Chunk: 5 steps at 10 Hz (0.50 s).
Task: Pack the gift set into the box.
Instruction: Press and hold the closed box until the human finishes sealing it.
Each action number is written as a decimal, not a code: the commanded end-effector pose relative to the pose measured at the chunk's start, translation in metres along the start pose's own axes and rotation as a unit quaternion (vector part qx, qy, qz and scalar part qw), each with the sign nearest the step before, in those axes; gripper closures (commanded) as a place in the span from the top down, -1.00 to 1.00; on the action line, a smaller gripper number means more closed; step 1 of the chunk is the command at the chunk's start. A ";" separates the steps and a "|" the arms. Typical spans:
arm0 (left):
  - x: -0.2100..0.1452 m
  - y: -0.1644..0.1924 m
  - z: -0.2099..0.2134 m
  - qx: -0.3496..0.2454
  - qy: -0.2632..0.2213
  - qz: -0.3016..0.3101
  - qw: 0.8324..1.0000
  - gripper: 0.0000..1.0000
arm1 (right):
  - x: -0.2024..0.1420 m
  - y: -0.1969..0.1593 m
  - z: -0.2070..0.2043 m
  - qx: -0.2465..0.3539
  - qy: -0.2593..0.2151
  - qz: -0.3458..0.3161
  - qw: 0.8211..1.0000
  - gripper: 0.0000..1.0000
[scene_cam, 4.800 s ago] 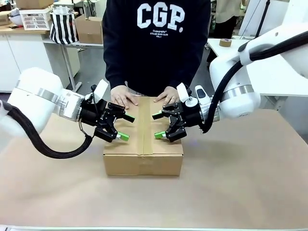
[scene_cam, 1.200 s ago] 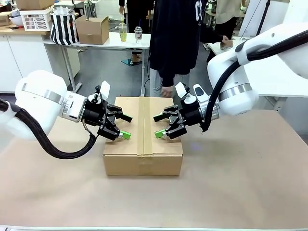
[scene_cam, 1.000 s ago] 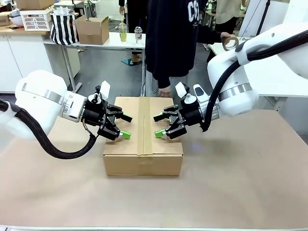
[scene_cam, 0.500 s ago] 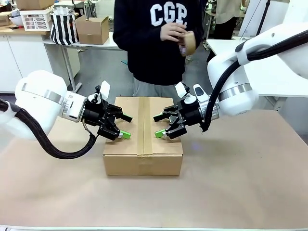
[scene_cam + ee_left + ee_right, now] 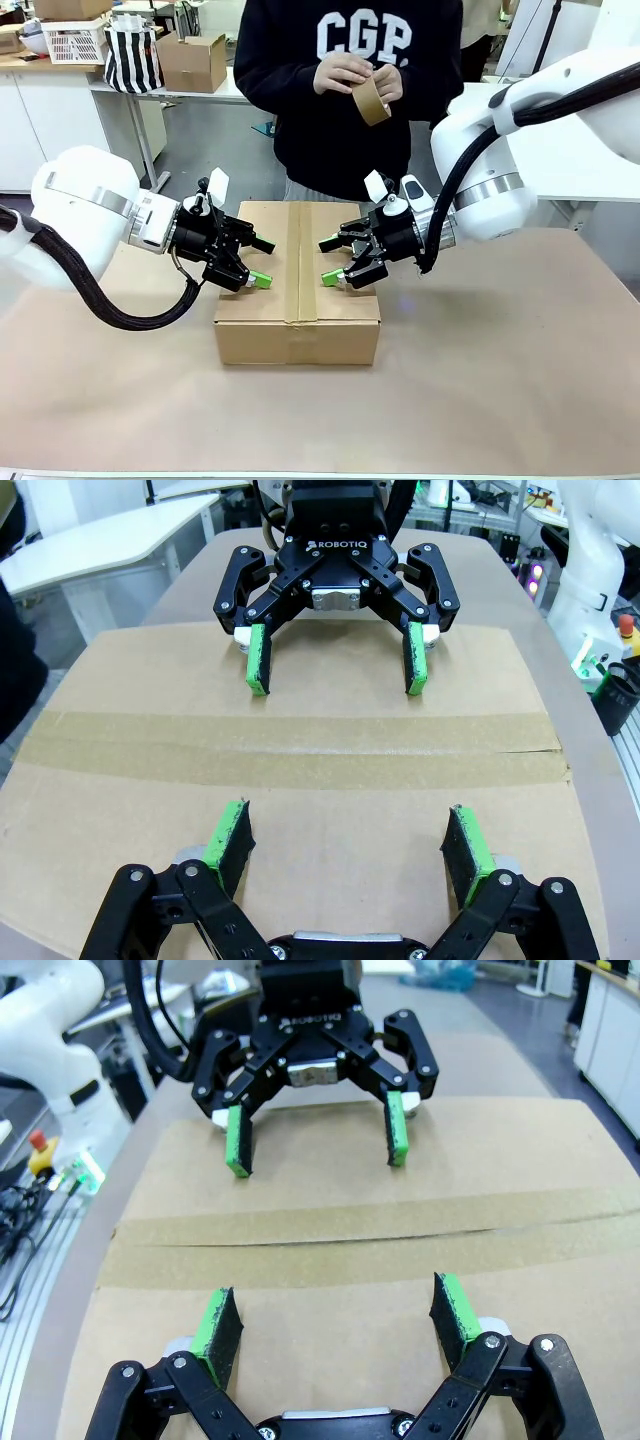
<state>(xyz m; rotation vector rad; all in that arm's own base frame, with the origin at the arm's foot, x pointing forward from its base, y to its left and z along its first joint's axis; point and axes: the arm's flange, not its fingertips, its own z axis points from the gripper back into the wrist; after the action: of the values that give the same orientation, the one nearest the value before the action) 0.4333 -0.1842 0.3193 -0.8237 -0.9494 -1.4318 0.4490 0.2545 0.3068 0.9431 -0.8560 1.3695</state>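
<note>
Person (image 5: pixel 300 120) holds tape roll (image 5: pixel 372 99) behind box (image 5: pixel 298 340)

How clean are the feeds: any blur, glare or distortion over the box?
Front view: sharp, evenly lit, no glare on the box. Left wrist view: wide-angle bowing of the box edges, tape seam crisp. Right wrist view: same bowing, background soft.

Glossy white, rounded left arm (image 5: pixel 85 165) and right arm (image 5: pixel 560 150) carry silver wrist bands (image 5: pixel 80 192) and black ribbed cables (image 5: pixel 110 318); the black left gripper (image 5: pixel 268 262) and right gripper (image 5: pixel 325 262) have green pads (image 5: pixel 259 279) (ROBOTIQ lettered in white).
</note>
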 end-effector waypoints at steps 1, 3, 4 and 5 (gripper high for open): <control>-0.002 -0.001 0.001 0.001 0.002 -0.002 1.000 1.00 | -0.004 0.001 -0.001 -0.003 0.003 0.002 1.000 1.00; -0.002 -0.001 0.001 0.001 0.002 -0.002 1.000 1.00 | -0.004 0.001 -0.001 -0.003 0.003 0.002 1.000 1.00; -0.002 -0.001 0.001 0.001 0.002 -0.002 1.000 1.00 | -0.004 0.001 -0.001 -0.003 0.003 0.002 1.000 1.00; -0.002 -0.001 0.001 0.001 0.002 -0.002 1.000 1.00 | -0.004 0.001 -0.001 -0.003 0.003 0.002 1.000 1.00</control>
<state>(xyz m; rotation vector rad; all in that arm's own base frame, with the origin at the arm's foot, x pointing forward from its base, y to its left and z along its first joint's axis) 0.4333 -0.1842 0.3193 -0.8237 -0.9494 -1.4318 0.4490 0.2545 0.3068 0.9431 -0.8560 1.3695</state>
